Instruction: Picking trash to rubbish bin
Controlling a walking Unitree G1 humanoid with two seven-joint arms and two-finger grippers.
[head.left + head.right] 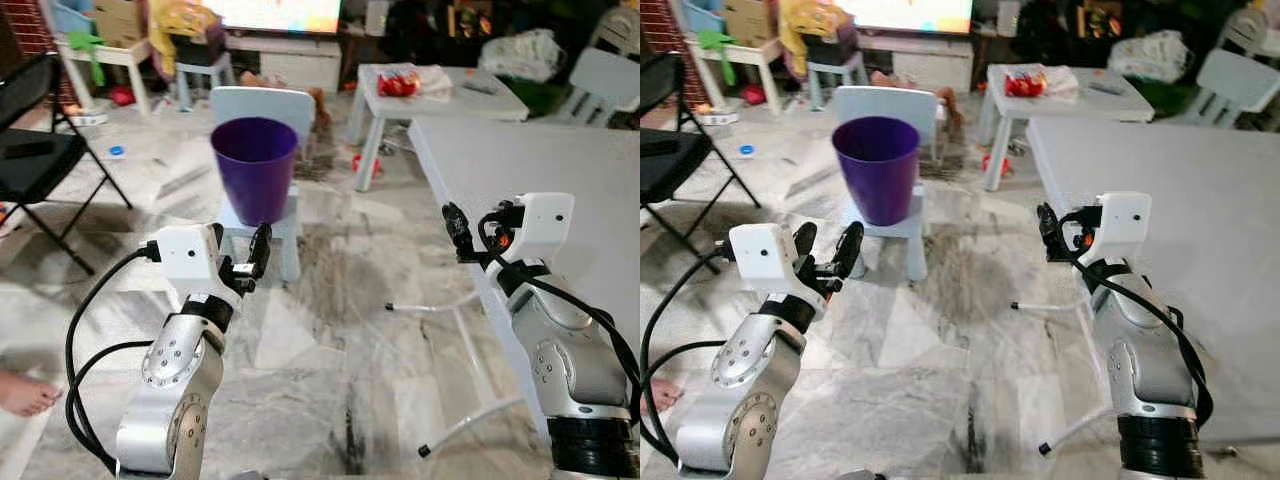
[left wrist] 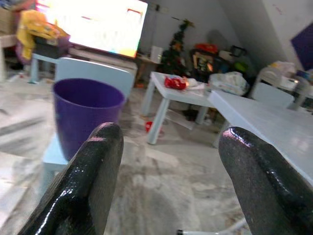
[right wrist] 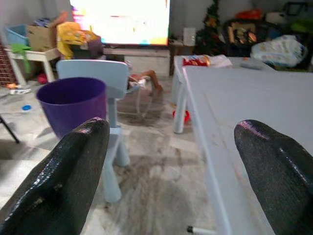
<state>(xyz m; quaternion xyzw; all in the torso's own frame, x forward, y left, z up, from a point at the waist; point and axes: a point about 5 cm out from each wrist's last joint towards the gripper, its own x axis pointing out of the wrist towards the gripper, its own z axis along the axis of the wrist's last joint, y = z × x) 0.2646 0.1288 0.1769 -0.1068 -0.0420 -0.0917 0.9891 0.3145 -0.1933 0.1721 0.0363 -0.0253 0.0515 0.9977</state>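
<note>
The left gripper (image 1: 826, 252) sits in the lower left of the right eye view, its two long black fingers spread apart with nothing between them, pointing toward the round purple plastic rubbish bin (image 1: 877, 168). From the left wrist camera the bin shows behind the left-hand finger, with bare marble floor in the gap. The right gripper (image 3: 171, 186) is raised right of centre in the head views, beside the near edge of the large pale grey rectangular table (image 1: 1180, 180); the right wrist view shows its fingers wide apart and empty.

The bin stands upright in the upper centre of the frame, on the seat of a small pale blue plastic child's chair (image 1: 262, 102), whose backrest rises behind it. Beyond the big table, in the upper right, a small white plastic table (image 1: 440, 90) carries a red-and-white crumpled wrapper (image 1: 398, 82). A black folding chair (image 1: 35, 150) stands at the left edge, and a person's bare foot (image 1: 22, 392) shows at the lower left. A lit television screen (image 2: 93, 24) glows along the top.
</note>
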